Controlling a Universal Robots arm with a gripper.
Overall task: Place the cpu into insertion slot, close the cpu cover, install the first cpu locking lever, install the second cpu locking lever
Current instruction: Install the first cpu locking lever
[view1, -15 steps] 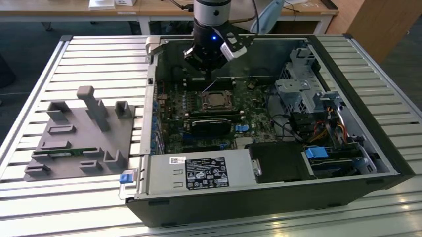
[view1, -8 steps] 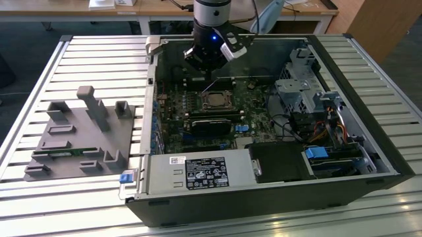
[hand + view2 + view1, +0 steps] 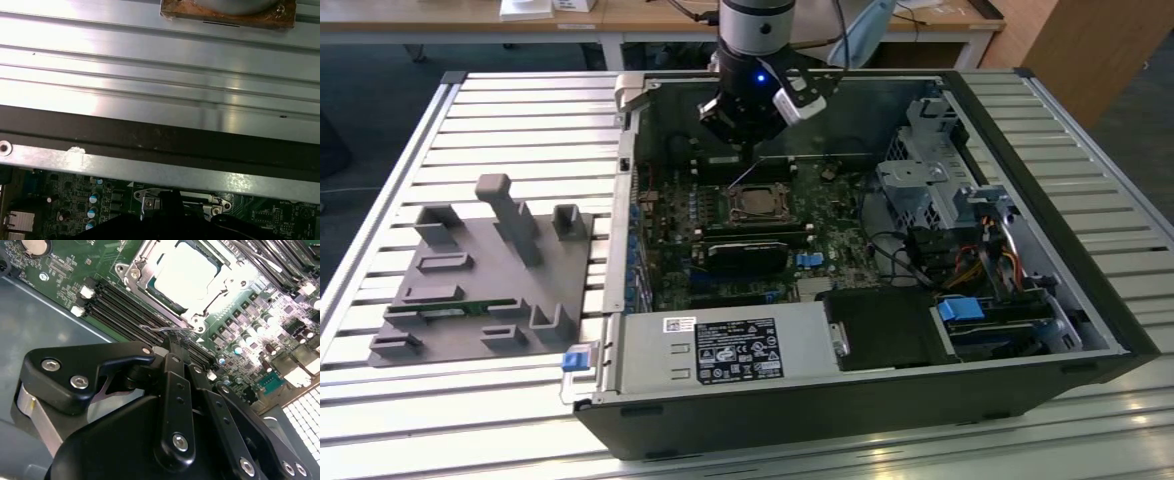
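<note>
The cpu [image 3: 186,271] shows its silvery top in the insertion slot [image 3: 758,205] on the green board. The cpu cover [image 3: 141,266], a grey metal frame, lies flat around it. My gripper [image 3: 172,344] hangs just beyond the socket's edge, over the black memory slots [image 3: 131,307], and its black fingers [image 3: 176,390] are shut together. A thin wire locking lever [image 3: 159,329] stands raised, its hooked end right at my fingertips; whether it is pinched between them I cannot tell. In the exterior view my gripper [image 3: 749,152] sits above the socket's far side.
The open computer case [image 3: 1067,300] lies on a slatted metal table [image 3: 480,110]. A grey fixture block [image 3: 480,270] stands at the exterior view's left. The power supply [image 3: 720,350], drive cage [image 3: 927,180] and cables [image 3: 947,260] crowd the socket's surroundings.
</note>
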